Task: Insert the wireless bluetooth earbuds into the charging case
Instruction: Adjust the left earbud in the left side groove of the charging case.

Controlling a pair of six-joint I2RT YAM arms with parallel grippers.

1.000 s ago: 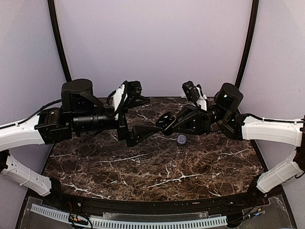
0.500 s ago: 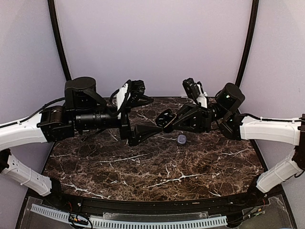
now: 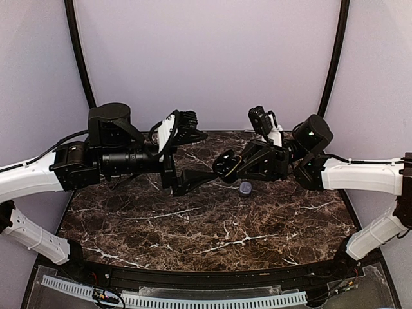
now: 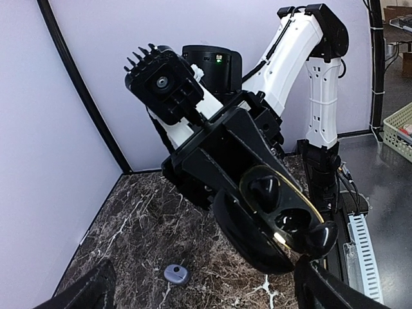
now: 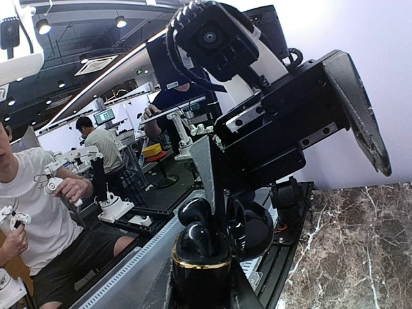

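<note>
Two pincers nearly tip to tip, in the air over the dark brown, white-veined marble worktop (image 3: 193, 225).

On the right pincer (image 3: 225, 166): clamped shut on a glossy black charging case with a gold rim (image 4: 278, 207), open, wells turned toward the left arm. Holds it tilted and clear of the worktop. Inside the wells, dark rounded shapes; hard to say whether buds or bare sockets.

On the left pincer (image 3: 205, 175): spread wide, gripping nothing. Black fingers (image 4: 84, 293) at either bottom corner of its wrist view, the case ahead in the gap between them. Cannot tell whether a fingertip touches it.

From the right wrist, same charging case (image 5: 205, 252) low in the middle. Behind and above it, the left pincer's two black wedge-shaped fingers, well apart from one another.

Down on the worktop, one small pale purple rounded object (image 3: 245, 187), alone. Lies just below and a little right of the held case in the top view, under neither pincer's fingers. Same object (image 4: 176, 273) in the left wrist view, on the marble below the case and apart from it.

Around the worktop, plain lilac walls (image 3: 206, 64) and two black curved poles (image 3: 78, 58) at the back corners.
</note>
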